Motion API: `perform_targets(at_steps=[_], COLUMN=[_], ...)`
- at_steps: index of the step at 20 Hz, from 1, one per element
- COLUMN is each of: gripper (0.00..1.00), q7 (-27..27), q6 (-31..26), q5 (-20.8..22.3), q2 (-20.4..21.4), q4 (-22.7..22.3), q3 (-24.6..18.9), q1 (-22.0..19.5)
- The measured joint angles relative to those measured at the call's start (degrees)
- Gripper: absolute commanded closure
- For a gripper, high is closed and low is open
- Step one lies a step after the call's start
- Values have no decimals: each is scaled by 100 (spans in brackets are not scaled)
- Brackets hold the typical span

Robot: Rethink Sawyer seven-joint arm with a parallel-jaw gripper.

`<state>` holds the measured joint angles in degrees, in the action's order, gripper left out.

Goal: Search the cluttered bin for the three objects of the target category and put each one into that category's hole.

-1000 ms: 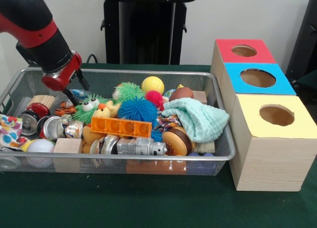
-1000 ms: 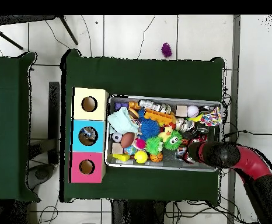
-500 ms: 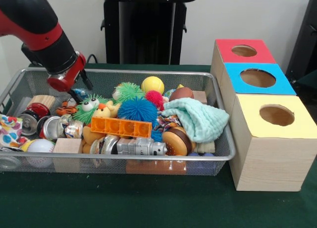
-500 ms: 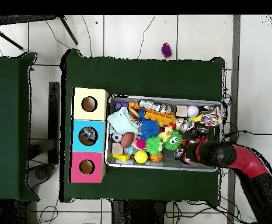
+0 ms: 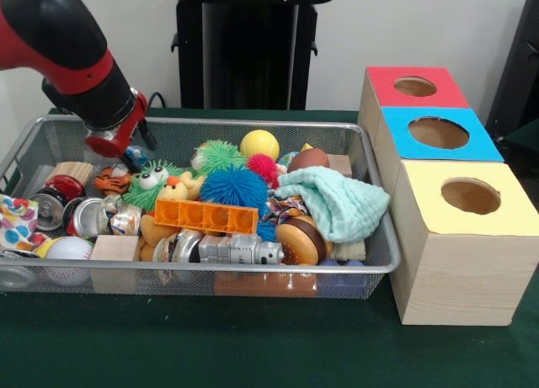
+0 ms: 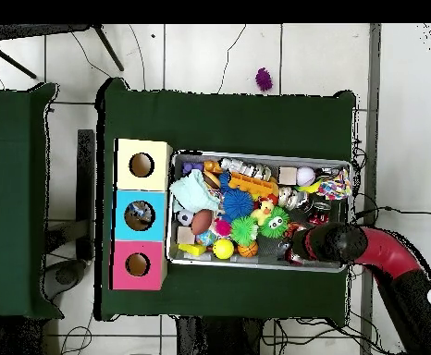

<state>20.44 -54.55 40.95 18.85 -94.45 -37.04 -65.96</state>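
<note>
A wire mesh bin (image 5: 253, 125) holds a jumble of toys, cans and blocks. My gripper (image 5: 128, 152) hangs low over the bin's back left corner, just above a small tiger toy (image 5: 111, 183) and beside a green googly-eyed toy (image 5: 152, 184). It is open and holds nothing. From above, the gripper (image 6: 299, 247) sits at the bin's (image 6: 256, 265) lower right part. Three wooden boxes with holes stand beside the bin: red (image 5: 414, 87), blue (image 5: 438, 133), yellow (image 5: 470, 196).
In the bin lie a yellow ball (image 5: 259, 143), a blue spiky ball (image 5: 234, 187), an orange brick (image 5: 205, 215), a mint cloth (image 5: 333, 200), a burger toy (image 5: 300, 241), crushed cans (image 5: 93, 217) and a baseball (image 5: 69, 248). A purple ball (image 6: 264, 79) lies on the floor.
The arm has shifted a little to the right along the bin's back wall in the front view, staying low. The bin's contents look unmoved.
</note>
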Motion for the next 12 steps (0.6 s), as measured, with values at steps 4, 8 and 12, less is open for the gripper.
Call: perform_targets(at_steps=[4, 8, 12], gripper=[0, 0, 0], q7=[0, 0, 0], q6=[-44, -46, -45], q5=[92, 142, 147], q2=[23, 46, 72], q4=[113, 153, 182], q3=[108, 151, 195], q1=[129, 147, 147])
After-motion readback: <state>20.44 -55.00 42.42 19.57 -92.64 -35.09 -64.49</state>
